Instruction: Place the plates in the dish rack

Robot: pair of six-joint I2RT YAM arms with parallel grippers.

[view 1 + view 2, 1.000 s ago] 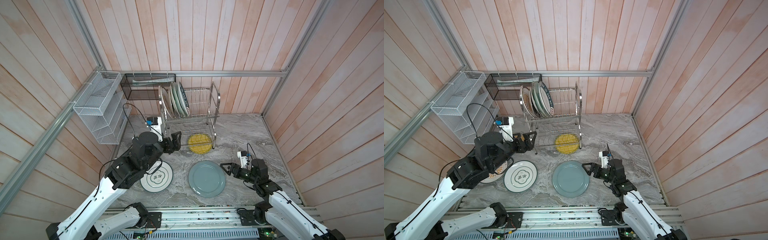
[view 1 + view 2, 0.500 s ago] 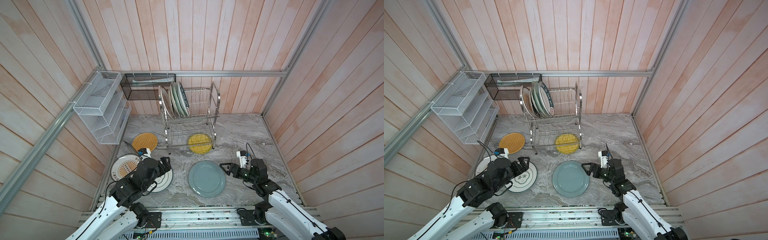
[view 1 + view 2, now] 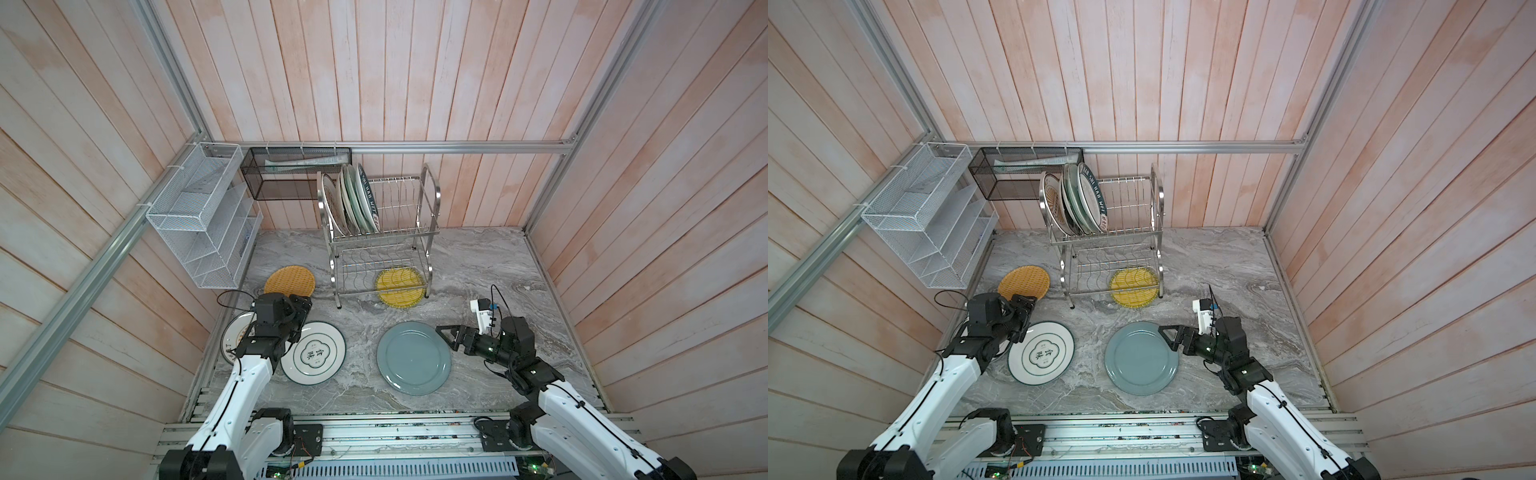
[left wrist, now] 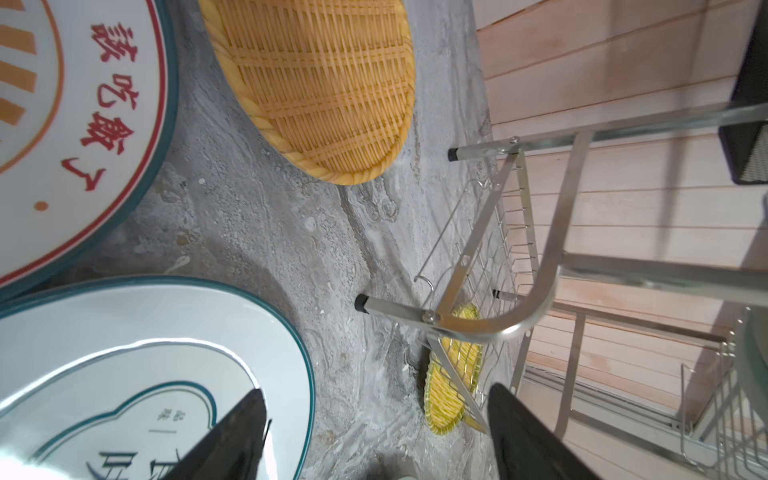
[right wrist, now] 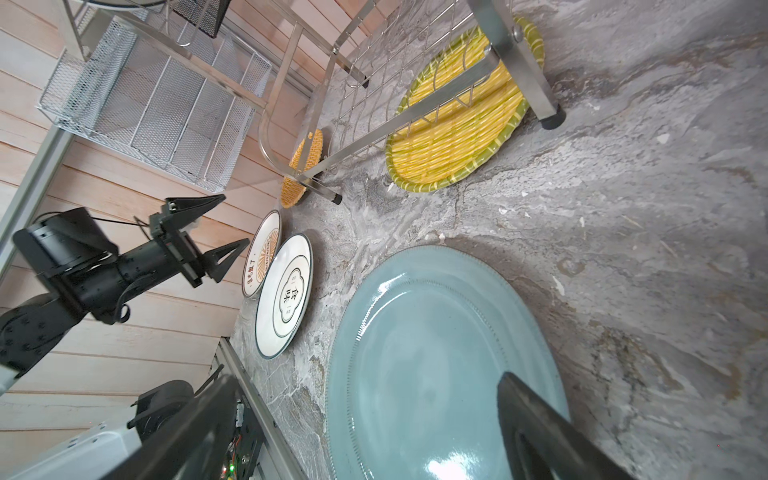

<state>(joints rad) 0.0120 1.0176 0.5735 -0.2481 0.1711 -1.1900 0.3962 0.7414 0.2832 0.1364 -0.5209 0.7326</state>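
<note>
The steel dish rack (image 3: 430, 208) stands at the back with several plates (image 3: 353, 199) upright in its upper tier. A yellow woven plate (image 3: 401, 286) lies under it. Flat on the counter lie an orange woven plate (image 3: 289, 281), a quatrefoil-print plate (image 3: 313, 352), a sunburst plate (image 3: 235, 332) partly under my left arm, and a grey-blue plate (image 3: 413, 358). My left gripper (image 3: 300, 302) (image 4: 374, 390) is open and empty above the quatrefoil plate's far edge. My right gripper (image 3: 445, 337) (image 5: 365, 380) is open at the grey-blue plate's right rim.
A white mesh organiser (image 3: 203, 212) hangs on the left wall and a black mesh basket (image 3: 295, 174) on the back wall. Wooden walls close three sides. The rack's legs (image 4: 361, 302) stand just beyond my left gripper. An aluminium rail (image 3: 374, 432) runs along the front.
My left arm has drawn back from the rack to the front left and dropped low, uncovering the orange woven and sunburst plates. The right arm has stayed put.
</note>
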